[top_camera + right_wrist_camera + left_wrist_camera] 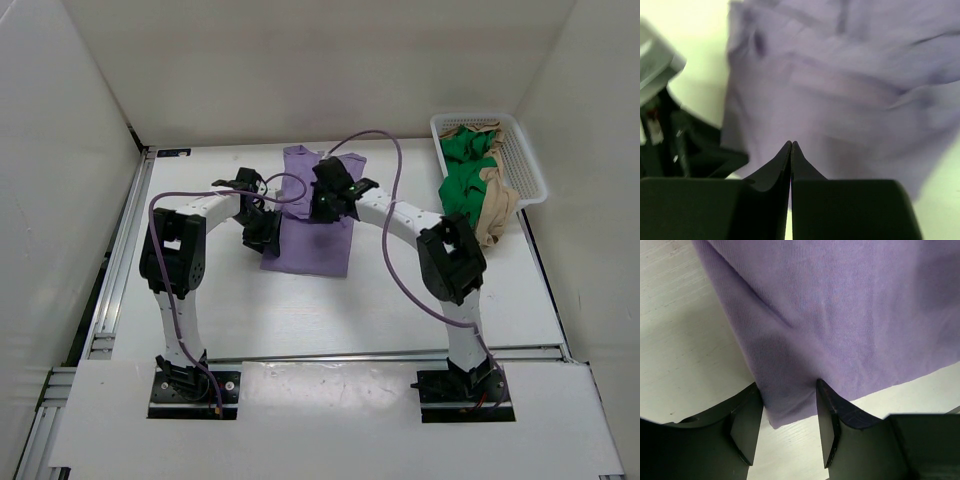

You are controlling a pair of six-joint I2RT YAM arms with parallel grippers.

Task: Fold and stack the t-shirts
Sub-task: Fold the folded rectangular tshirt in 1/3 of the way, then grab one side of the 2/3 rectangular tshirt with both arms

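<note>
Left hand (788,390) straddles lavender shirt (310,245), seemingly lengthwise near-to-far.

white mesh basket (529,160), pale table (330,310)

You have three t-shirts to count: one lavender t-shirt (312,252), one green t-shirt (462,172) and one tan t-shirt (497,207). That makes one shirt lying on the counter (300,320) and two in the basket (527,160). There is one basket, white mesh, and one counter under everything. You have two arms, one left arm (175,255) and one right arm (450,262). Each arm ends in two fingers, so you have four in all: the left arm's fingers (745,425) as one pair and the right arm's fingers (772,172) as the other. You can also count two purple cables, a left cable (184,340) and a right cable (386,245), one per arm.
</note>
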